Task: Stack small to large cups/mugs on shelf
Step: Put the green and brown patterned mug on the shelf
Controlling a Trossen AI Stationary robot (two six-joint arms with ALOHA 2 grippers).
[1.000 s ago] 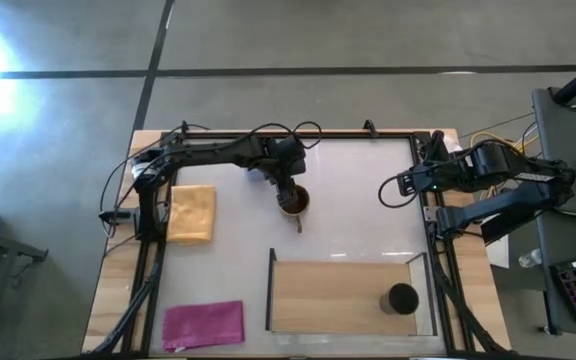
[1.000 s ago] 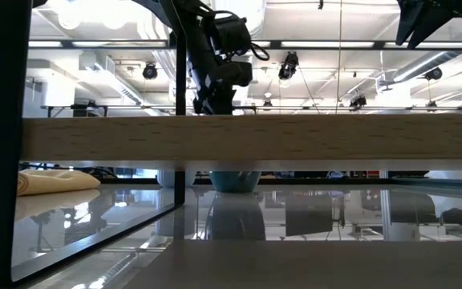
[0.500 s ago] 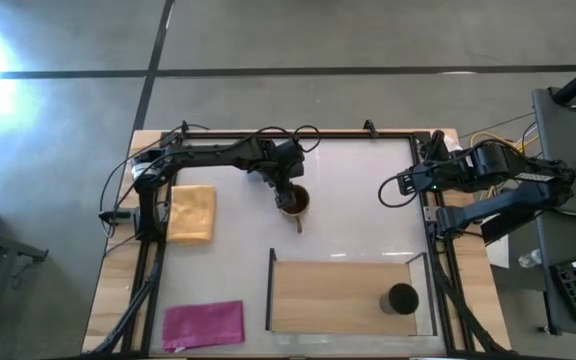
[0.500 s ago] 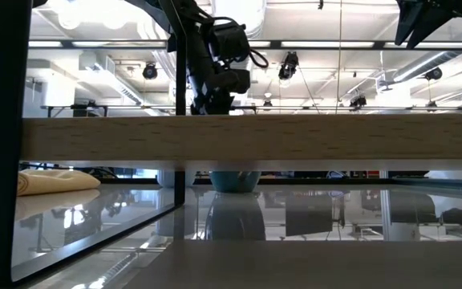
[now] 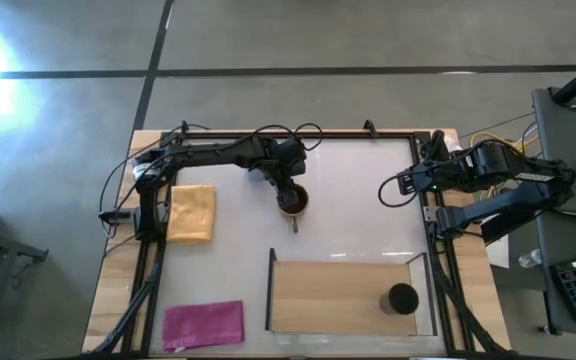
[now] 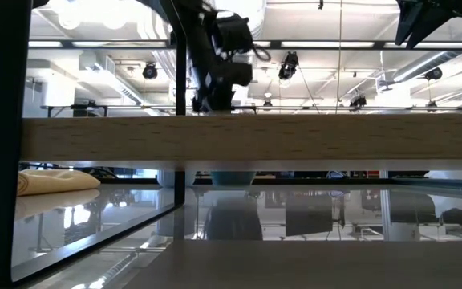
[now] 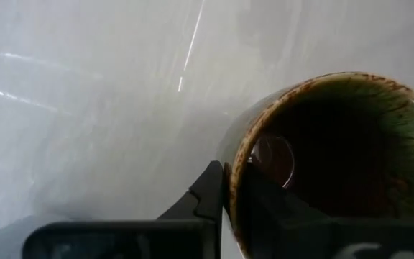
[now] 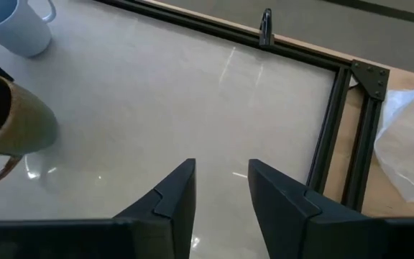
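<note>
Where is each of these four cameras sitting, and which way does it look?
High view: above the table, looking straight down; both arms, shelf, black cup.
Low view: at tabletop height, looking level under the shelf edge; the left arm comes in from above.
Left wrist view: on the left arm, looking past its fingers clamping the brown mug rim.
Right wrist view: on the right arm, past the open right gripper across the table.
Shared: the brown mug shows in high and both wrist views.

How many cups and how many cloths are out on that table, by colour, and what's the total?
Cups and mugs: 3 (brown mug, black cup, light blue mug)
Cloths: 2 (yellow cloth, pink cloth)
Total in view: 5
</note>
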